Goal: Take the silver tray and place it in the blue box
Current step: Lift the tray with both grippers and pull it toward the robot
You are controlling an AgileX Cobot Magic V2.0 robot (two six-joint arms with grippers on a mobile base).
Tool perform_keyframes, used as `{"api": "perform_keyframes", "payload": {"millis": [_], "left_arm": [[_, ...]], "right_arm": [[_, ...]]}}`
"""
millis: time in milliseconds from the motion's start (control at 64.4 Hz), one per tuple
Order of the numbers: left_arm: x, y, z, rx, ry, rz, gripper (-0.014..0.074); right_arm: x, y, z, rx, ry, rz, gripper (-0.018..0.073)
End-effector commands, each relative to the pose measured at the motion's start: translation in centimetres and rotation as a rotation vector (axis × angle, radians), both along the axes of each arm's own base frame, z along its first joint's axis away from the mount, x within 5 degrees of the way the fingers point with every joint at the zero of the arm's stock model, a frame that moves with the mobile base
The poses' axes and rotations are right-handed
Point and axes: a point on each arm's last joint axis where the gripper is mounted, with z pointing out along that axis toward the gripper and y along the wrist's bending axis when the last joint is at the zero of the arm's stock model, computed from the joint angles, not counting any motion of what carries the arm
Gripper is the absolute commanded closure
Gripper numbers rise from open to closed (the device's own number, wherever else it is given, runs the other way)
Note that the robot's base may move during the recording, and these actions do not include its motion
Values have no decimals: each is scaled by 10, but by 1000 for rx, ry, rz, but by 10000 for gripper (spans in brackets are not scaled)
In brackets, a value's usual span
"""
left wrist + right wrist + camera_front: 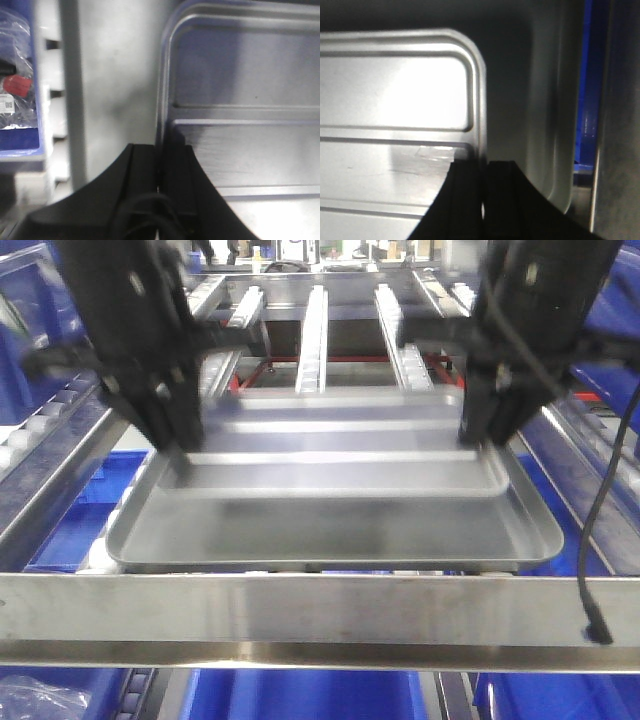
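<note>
Straddling opposite side rims of the silver tray point(330, 525), the left pincer point(160, 150) and the right pincer point(484, 164) are each closed tight on its thin edge.

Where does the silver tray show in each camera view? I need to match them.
Front: the silver tray fills the centre, above the near rail.
Left wrist: right half, rim clamped by the left gripper.
Right wrist: left half, rim clamped by the right gripper.
Shared landmark: the tray's long ridges.
</note>
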Motion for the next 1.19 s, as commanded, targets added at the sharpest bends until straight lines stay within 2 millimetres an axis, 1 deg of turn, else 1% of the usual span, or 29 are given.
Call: {"api": "perform_keyframes", "payload": {"millis": [0,47,109,233,326,403,466,559,1117,1179], "left_arm": [[-14,8,30,-45,-66,27,700],[-21,11,32,-47,-72,25,700],[-30,15,31,-33,-71,26,700],[-59,23,27,-33,-62,42,700],[-81,27,25,-55,-56,41,700],[-94,29,23,-72,-56,39,700],[-101,32,21,-76,-52,41,700],[-104,35,20,-74,-49,41,700],[-103,34,20,-80,-63,37,700],[-101,34,18,-69,-61,34,700]], "right_arm": [[-14,3,29,45,-96,6,508],[-21,5,26,48,-87,10,508],[-31,7,22,54,-75,6,508],[-52,8,17,66,-77,-15,506],[-67,9,18,53,-89,-4,503],[-76,10,16,46,-89,17,503],[-82,10,15,43,-84,30,503],[-86,11,13,40,-79,38,503],[-87,9,10,18,-72,43,503],[-87,9,10,20,-71,42,503]]}}
